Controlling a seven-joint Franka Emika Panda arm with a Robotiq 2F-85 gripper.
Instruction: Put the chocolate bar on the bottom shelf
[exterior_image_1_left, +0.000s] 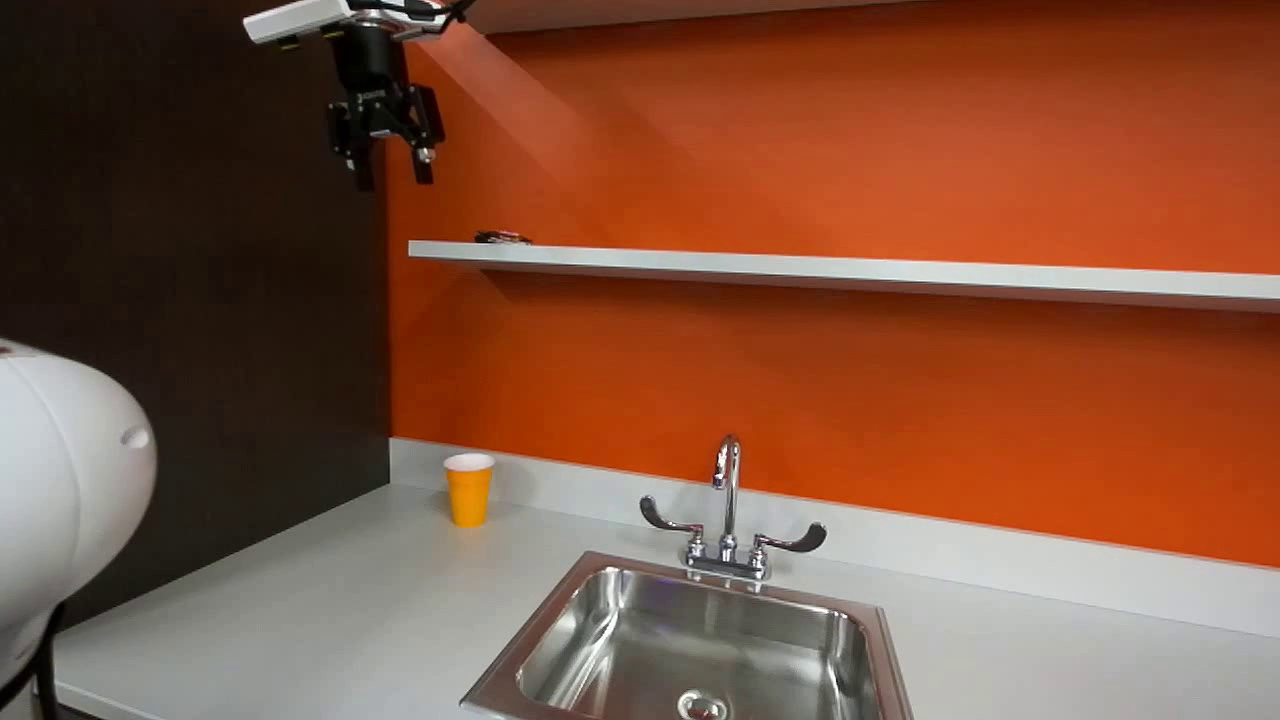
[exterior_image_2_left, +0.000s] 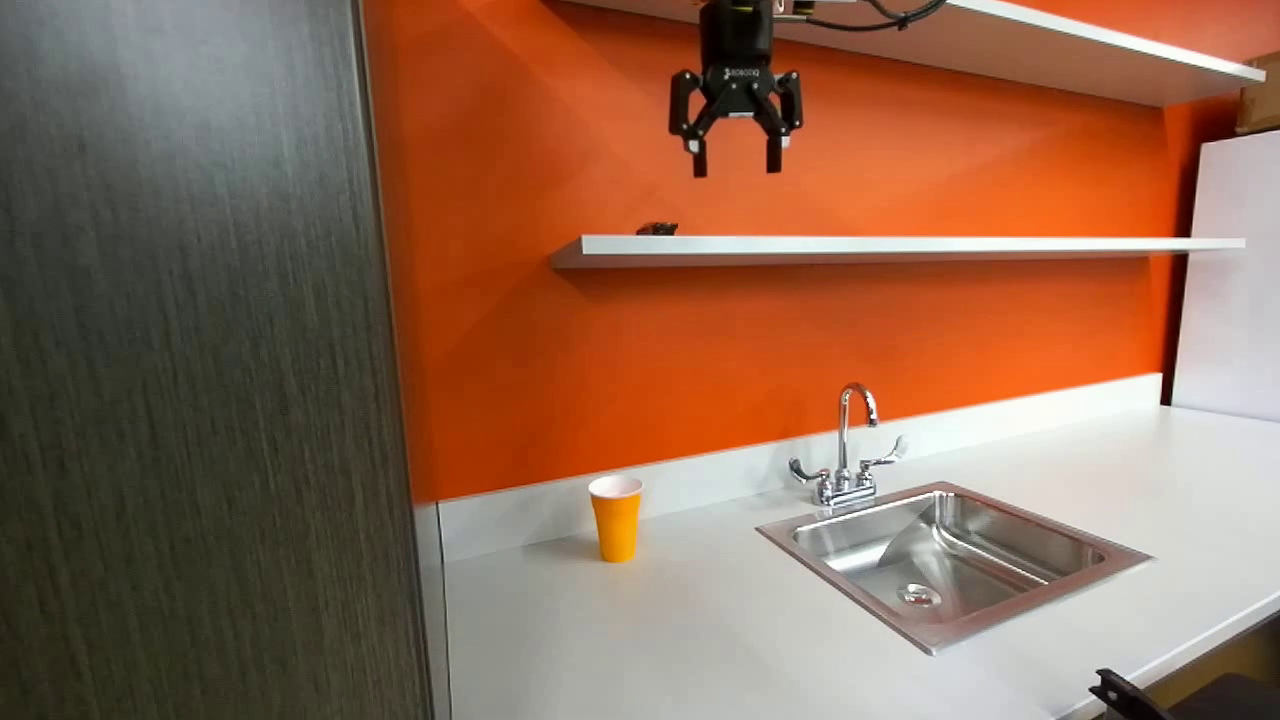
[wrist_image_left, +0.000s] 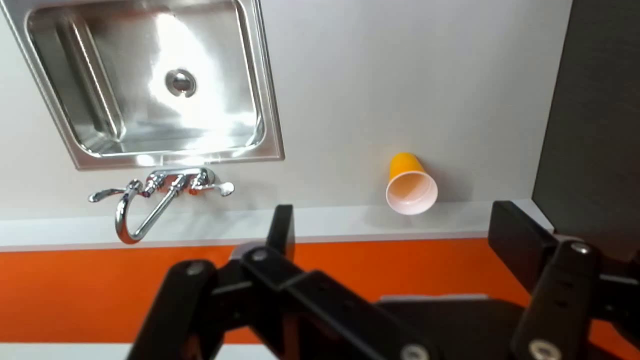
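The chocolate bar is a small dark flat thing (exterior_image_1_left: 502, 238) lying on top of the bottom shelf (exterior_image_1_left: 850, 268), near the shelf's end by the dark panel. In an exterior view the bar (exterior_image_2_left: 657, 229) and the light-grey shelf (exterior_image_2_left: 920, 245) show again. My gripper (exterior_image_1_left: 394, 180) is open and points down, above the shelf level and apart from the bar. In an exterior view the gripper (exterior_image_2_left: 738, 172) has its fingers spread with nothing between them. In the wrist view the open fingers (wrist_image_left: 390, 222) show too, a pale strip of shelf (wrist_image_left: 65, 351) lies at the lower edge, and the bar is out of view.
A yellow-orange cup (exterior_image_1_left: 468, 492) stands on the grey countertop (exterior_image_1_left: 330, 590). A steel sink (exterior_image_1_left: 590, 690) with a faucet (exterior_image_1_left: 731, 480) is beside it. A dark panel (exterior_image_1_left: 200, 250) bounds one side. An upper shelf (exterior_image_2_left: 1110, 45) runs above, close to the arm.
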